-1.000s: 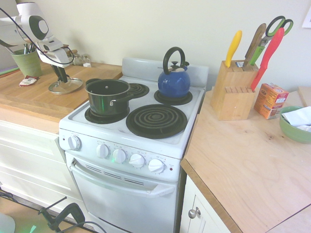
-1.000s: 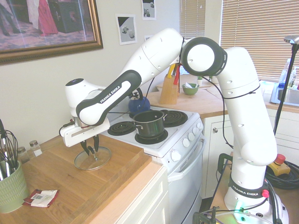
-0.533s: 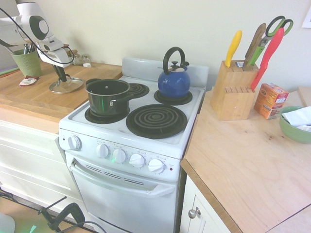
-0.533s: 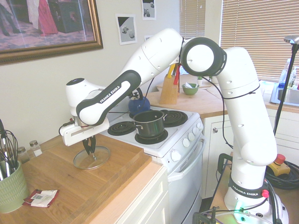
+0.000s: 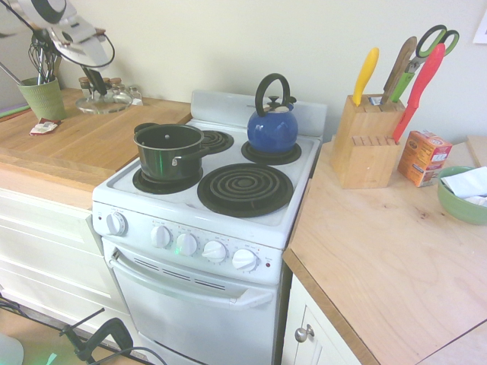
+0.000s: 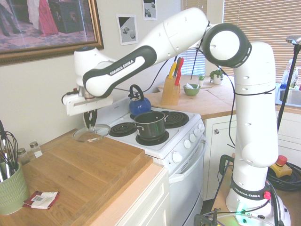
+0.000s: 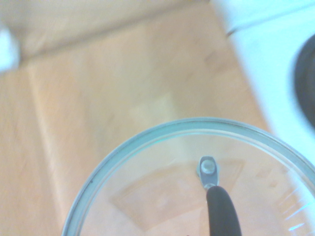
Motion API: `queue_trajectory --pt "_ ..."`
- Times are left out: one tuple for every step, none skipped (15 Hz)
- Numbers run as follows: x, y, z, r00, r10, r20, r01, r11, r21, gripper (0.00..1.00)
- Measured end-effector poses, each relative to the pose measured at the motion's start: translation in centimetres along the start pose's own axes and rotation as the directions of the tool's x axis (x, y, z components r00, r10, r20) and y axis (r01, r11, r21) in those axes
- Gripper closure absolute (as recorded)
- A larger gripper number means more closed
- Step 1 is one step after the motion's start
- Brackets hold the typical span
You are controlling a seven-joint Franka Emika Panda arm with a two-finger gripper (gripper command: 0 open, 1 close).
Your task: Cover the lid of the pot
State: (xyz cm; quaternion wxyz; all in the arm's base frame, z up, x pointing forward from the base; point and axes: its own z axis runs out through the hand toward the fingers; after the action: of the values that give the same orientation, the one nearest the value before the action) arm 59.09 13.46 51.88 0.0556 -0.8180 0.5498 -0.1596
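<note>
The white Franka arm [image 6: 164, 40] is raised at its elbow joint [image 6: 227, 45], and its forearm [image 6: 123, 68] is sloped down toward the wrist [image 6: 95, 77]. The upper arm [image 6: 256, 99] is held nearly upright. The two-finger gripper [image 6: 90, 118] is hung beneath the wrist and pointed downward. Its dark fingers [image 6: 93, 117] are brought together in a closed grip, and the white hand housing [image 6: 87, 103] is held roughly level above them.

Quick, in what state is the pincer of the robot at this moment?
Pincer: closed on the handle of the glass lid, holding it up above the wooden counter.
</note>
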Motion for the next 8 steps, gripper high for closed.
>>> queue_trajectory --pt "1.7 0.7 -1.5 1.0 0.021 -0.013 -0.021 1.0 0.002 1.0" --pt "3.3 1.7 -2.8 0.999 0.044 -0.025 -0.044 0.999 0.003 1.0" --pt "4.7 3.0 -3.8 0.997 0.068 -0.036 -0.068 0.998 0.002 1.0" --pt "5.9 4.8 -4.6 0.995 0.091 -0.047 -0.091 0.996 0.001 1.0" --pt "7.0 6.6 -5.2 0.992 0.113 -0.056 -0.114 0.994 -0.003 1.0" --pt "7.9 8.5 -5.6 0.989 0.135 -0.065 -0.136 0.991 -0.008 1.0" --pt "8.8 10.3 -6.0 0.985 0.158 -0.072 -0.159 0.987 -0.014 1.0" --pt "9.7 12.2 -6.3 0.98 0.18 -0.08 -0.182 0.983 -0.018 1.0"
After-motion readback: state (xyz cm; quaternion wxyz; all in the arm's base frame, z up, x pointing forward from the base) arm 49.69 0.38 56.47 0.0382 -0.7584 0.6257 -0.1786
